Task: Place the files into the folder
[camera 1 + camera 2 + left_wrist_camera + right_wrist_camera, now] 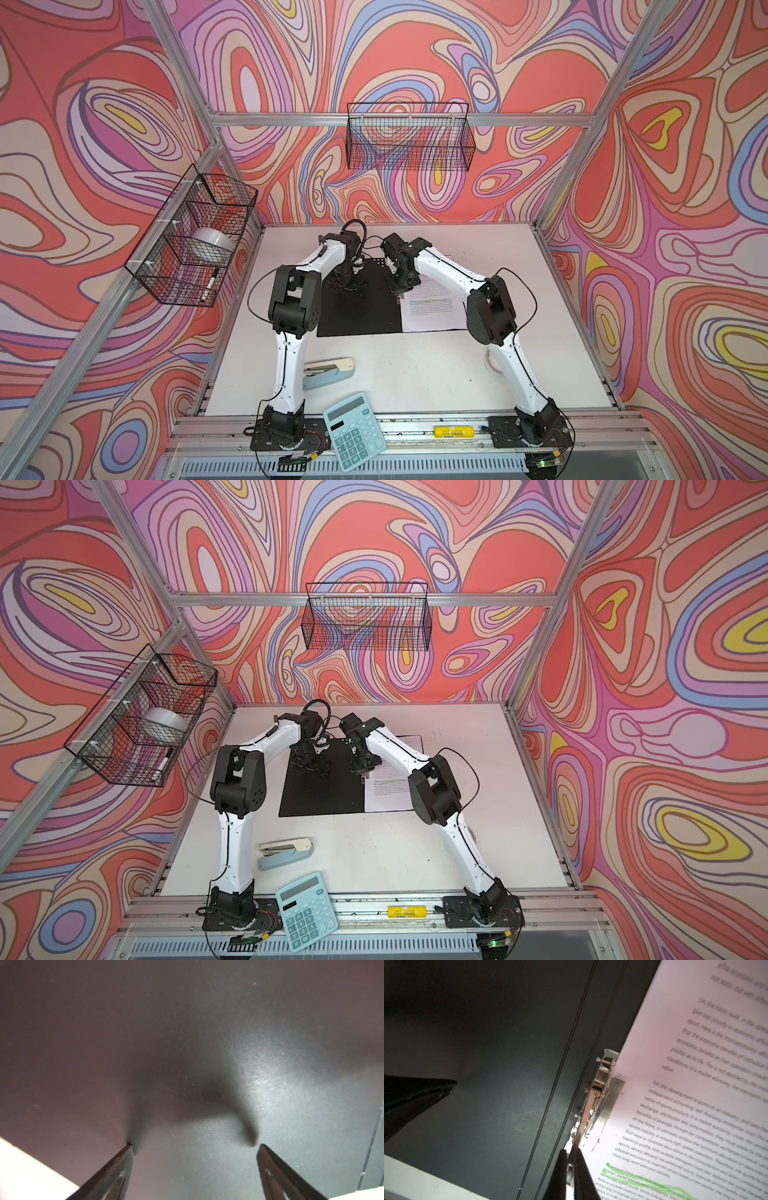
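So the right jaws are pinched shut on the clip lever (pixel 571 1160), files (pixel 695 1068) just beside them in the folder (pixel 357 311). The left jaws are spread wide on its black half. I'd swing that lever slowly so the sheets don't skew.

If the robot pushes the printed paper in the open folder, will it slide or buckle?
Probably buckle: the printed paper looks like thin, floppy sheets, so a push at a free edge would likely crumple it. Sliding seems unlikely, since the metal clip sits over its spine-side edge.
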Available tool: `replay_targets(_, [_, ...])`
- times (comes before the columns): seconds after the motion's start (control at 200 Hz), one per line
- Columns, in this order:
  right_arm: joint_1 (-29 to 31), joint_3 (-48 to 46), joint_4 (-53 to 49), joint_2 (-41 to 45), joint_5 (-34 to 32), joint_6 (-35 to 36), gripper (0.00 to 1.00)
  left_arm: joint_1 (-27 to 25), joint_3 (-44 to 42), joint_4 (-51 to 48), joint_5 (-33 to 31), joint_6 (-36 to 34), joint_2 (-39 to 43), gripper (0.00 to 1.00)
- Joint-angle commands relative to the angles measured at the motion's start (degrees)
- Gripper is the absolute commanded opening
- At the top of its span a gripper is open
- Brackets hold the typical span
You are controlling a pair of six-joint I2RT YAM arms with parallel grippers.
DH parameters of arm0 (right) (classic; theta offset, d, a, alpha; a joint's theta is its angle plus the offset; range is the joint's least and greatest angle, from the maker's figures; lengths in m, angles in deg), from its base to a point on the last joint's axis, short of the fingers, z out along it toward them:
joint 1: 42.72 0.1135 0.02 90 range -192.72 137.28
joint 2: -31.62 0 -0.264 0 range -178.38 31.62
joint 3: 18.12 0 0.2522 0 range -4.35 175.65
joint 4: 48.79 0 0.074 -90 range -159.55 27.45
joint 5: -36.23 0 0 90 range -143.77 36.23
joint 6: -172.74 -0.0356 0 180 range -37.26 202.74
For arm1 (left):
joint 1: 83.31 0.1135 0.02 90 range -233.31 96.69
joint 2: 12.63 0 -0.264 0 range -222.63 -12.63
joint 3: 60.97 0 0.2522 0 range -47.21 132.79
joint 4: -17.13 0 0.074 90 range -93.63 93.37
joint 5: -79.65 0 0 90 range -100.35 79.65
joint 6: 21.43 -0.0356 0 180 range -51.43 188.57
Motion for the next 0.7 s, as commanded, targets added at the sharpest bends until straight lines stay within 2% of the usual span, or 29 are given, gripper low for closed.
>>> replay_targets(0.0, [-0.21,-2.67,-5.28,-0.83,0.14,-0.3,0.07,0.86,0.31,-2.39,-0.36,0.14,-2.49,0.93])
replay_targets(0.696, [-0.73,-5.23,-4.75,-2.24,0.8,-0.41,0.06,1.12,0.01,-2.3,0.02,0.2,-2.45,0.93])
